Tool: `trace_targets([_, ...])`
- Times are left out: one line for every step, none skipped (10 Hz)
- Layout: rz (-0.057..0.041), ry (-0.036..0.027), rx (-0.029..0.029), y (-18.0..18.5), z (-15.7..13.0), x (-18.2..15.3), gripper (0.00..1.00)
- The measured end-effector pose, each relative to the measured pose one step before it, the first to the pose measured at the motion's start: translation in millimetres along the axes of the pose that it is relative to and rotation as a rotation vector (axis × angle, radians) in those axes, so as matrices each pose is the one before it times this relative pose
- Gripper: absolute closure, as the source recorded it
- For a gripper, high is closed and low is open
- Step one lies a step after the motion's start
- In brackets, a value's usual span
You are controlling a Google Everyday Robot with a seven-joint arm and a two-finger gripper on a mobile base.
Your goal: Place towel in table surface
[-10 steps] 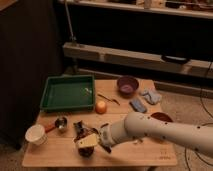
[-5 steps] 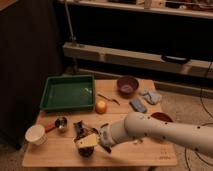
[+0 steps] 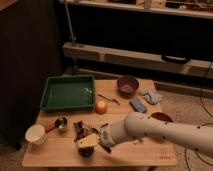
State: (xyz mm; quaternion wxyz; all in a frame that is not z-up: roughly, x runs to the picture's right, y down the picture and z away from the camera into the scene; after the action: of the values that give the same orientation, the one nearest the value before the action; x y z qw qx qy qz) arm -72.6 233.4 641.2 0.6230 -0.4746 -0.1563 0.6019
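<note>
End effector (image 3: pixel 85 139) raised over worktop (image 3: pixel 55 156) front-left, just right of the cup (image 3: pixel 36 134); open, apart from the pale blue towel (image 3: pixel 91 141); the towel rests on the worktop; tray (image 3: pixel 67 93) behind, apart.

My gripper (image 3: pixel 83 144) is raised over the front-left part of the table (image 3: pixel 50 153), and the towel (image 3: pixel 90 141) is well away from it. The towel is 1 small, pale blue piece that looks bunched rather than flat. Its underside rests on the wood. The table is a light wooden top, roughly rectangular. The towel is near the table's right edge and toward its back edge.
</note>
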Motion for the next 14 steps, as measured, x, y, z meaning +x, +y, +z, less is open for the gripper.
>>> trace_targets([0.00002, -0.00003, 0.00001, -0.01, -0.02, -0.01, 0.20])
trace_targets([0.00001, 0.00002, 0.00000, 0.00, 0.01, 0.01, 0.20])
trace_targets([0.00000, -0.00003, 0.00001, -0.02, -0.01, 0.01, 0.20])
trace_targets([0.00001, 0.00003, 0.00000, 0.01, 0.01, 0.01, 0.20])
trace_targets([-0.00040, 0.00004, 0.00051, 0.06, -0.10, -0.02, 0.20])
trace_targets([-0.00282, -0.00034, 0.00534, 0.90, -1.07, -0.43, 0.20])
trace_targets([-0.01486, -0.00902, 0.02322, 0.98, -3.61, -1.51, 0.20])
trace_targets([-0.02748, -0.02502, 0.05752, 3.72, -10.02, -6.22, 0.20])
trace_targets([-0.03032, -0.01904, 0.05579, 7.42, -11.37, -7.20, 0.20])
trace_targets([-0.02410, -0.01444, 0.04579, 6.76, -11.75, -7.10, 0.20])
trace_targets([-0.03591, -0.02460, 0.07209, 10.53, -23.75, -14.43, 0.20])
trace_targets([-0.02153, -0.01200, 0.04423, 4.30, -15.44, -9.32, 0.20])
trace_targets([-0.01853, -0.01600, 0.06164, 5.03, -22.25, -14.28, 0.20])
trace_targets([-0.01129, -0.01491, 0.05196, 3.59, -19.17, -11.26, 0.20])
